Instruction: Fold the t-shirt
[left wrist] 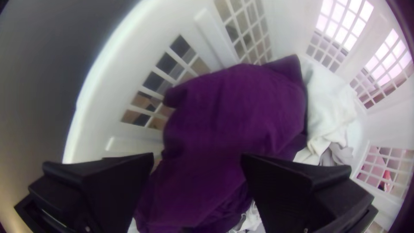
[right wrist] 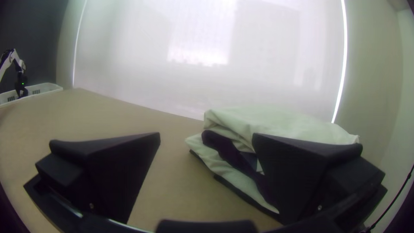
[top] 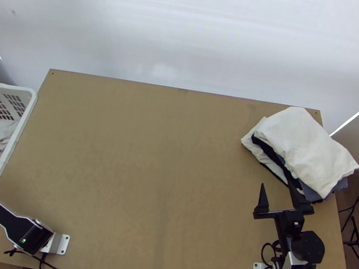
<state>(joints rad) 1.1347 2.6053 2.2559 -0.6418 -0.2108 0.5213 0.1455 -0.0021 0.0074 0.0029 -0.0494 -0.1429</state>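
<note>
Purple cloth point(left wrist: 233, 112), rumpled and bunched, lies inside the white laundry basket point(top: 20, 129); we cannot tell from its shape whether it is the t-shirt. We see the basket along the bench's left edge, its rim lapping over the bench point(top: 145, 183) between the far left and near left corners. Our left gripper point(left wrist: 197, 157) is at the basket, its two black fingers spread wide, with the purple cloth running through the gap between them and out past their tips. The fingers are not closed on it, though we cannot tell whether either one touches it. One side of the cloth rests up near the basket's latticed wall, and a crumpled white cloth point(left wrist: 327, 108) lies just beside the other side.

At the bench's far right corner we have a pile of folded clothes point(top: 251, 145), white and dark layers together, topped by a folded white garment point(top: 307, 148) that hangs past the right edge. Our right gripper point(top: 277, 187) is on the near side of that pile, well apart from the purple cloth, its fingers wide and pointing toward the far edge. One fingertip is right by the pile; whether they touch, we cannot tell. A white blind point(top: 193, 39) stands beyond the bench's far edge.
</note>
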